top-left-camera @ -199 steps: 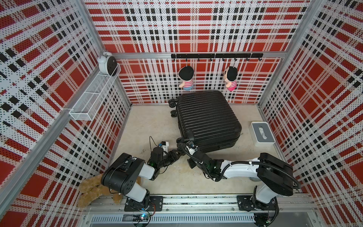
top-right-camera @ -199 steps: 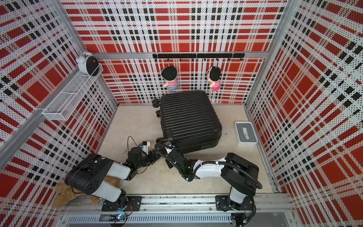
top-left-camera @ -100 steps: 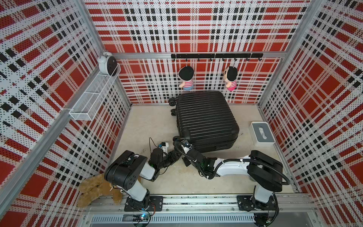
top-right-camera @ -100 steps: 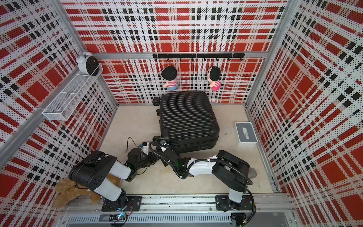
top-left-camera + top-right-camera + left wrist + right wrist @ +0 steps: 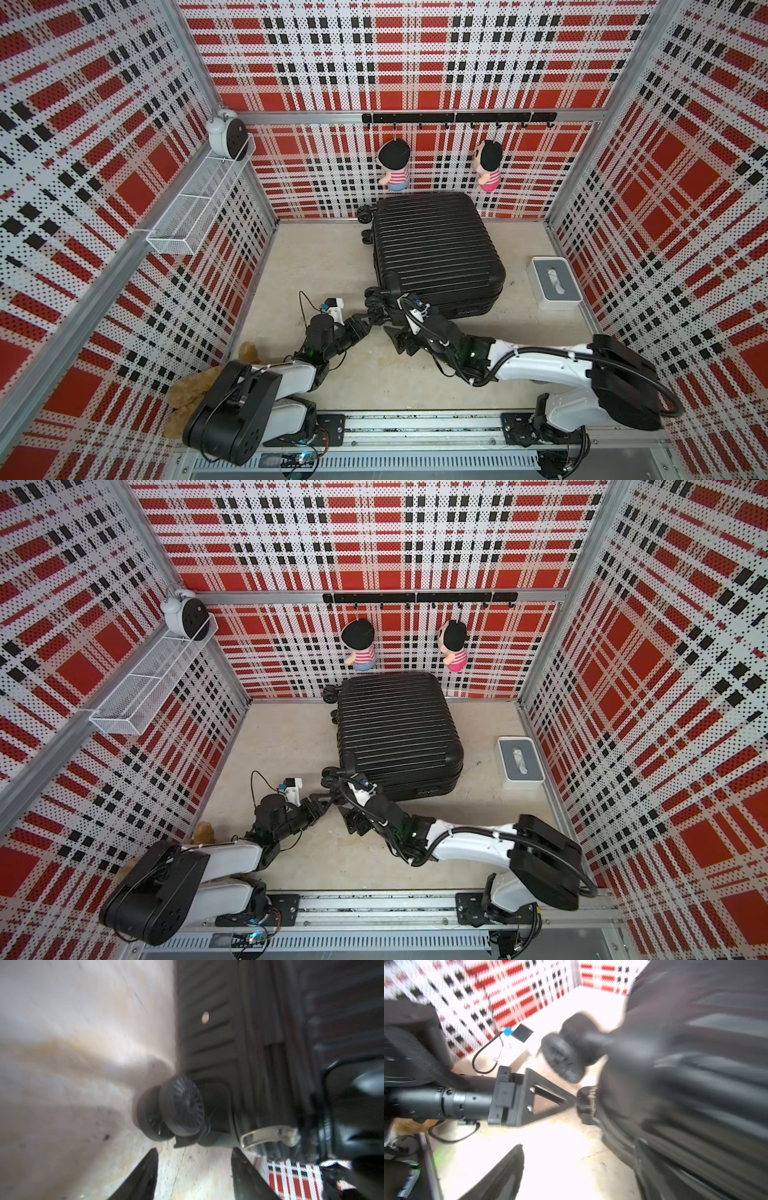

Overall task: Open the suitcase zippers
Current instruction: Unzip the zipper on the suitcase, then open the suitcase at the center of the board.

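Suitcase (image 5: pixel 432 245), ribbed black hard-shell

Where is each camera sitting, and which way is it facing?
Both top views: high overhead, looking down on the suitcase; both arms, left tool and right tool show.
Left wrist: low, close up, facing a wheel and zipper pull; its fingers show.
Right wrist: low, facing the suitcase's wheeled end and the left tool; one finger shows.
Shared: both wrist views catch suitcase wheels.
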Available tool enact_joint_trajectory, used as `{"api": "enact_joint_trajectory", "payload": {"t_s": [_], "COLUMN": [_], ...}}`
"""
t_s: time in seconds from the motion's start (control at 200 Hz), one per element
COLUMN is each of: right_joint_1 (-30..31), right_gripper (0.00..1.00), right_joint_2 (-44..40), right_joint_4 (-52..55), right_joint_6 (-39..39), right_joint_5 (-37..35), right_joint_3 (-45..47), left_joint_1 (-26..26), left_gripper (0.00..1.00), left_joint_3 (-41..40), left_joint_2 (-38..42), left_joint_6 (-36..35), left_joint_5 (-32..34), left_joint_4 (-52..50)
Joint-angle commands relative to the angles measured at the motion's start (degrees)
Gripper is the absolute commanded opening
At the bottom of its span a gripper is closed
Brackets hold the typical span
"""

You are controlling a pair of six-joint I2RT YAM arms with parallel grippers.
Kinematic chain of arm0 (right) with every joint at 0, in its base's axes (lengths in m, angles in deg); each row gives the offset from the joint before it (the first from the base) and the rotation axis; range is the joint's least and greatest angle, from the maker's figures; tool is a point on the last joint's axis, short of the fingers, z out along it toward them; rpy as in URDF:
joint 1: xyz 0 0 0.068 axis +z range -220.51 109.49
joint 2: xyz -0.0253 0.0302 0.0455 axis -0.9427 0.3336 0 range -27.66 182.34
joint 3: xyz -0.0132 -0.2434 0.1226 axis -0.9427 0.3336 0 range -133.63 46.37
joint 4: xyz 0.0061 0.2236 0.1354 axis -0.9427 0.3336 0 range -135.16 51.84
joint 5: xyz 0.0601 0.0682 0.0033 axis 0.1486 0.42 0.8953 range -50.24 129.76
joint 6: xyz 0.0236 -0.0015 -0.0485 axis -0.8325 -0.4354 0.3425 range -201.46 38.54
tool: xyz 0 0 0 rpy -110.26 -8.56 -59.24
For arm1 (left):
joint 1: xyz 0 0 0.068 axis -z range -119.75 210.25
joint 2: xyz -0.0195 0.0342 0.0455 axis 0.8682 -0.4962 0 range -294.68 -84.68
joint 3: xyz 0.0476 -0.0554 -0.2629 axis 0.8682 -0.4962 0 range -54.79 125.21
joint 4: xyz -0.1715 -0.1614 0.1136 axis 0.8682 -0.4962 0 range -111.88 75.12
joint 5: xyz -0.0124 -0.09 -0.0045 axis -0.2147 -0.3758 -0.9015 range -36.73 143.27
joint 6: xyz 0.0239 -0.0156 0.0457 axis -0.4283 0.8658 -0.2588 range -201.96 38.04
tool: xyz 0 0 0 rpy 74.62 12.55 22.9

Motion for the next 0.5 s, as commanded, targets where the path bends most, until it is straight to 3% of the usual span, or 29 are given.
{"api": "enact_joint_trajectory", "payload": {"t_s": [0.0,0.13,0.23,0.496], "right_joint_1": [-3.6,-8.7,-12.9,-31.6], "right_gripper": [1.00,1.00,1.00,1.00], "right_joint_2": [-7.8,-14.2,-16.7,-26.5], "right_joint_4": [5.2,10.6,17.9,22.7], "right_joint_6": [-2.3,-10.8,-11.2,-10.1], "right_joint_5": [2.4,2.4,3.1,17.3], "right_joint_3": [2.5,2.5,-0.1,0.9], "left_joint_1": [-2.1,-2.5,-2.7,-1.1], "left_gripper": [0.63,0.74,0.83,1.00], "left_joint_3": [3.2,7.6,11.7,22.5], "left_joint_2": [6.6,15.8,20.2,18.1], "left_joint_6": [-3.4,-5.2,-6.7,-9.3], "left_joint_5": [4.9,11.8,14.7,16.9], "left_joint_4": [-13.2,-25.2,-31.3,-36.2]}}
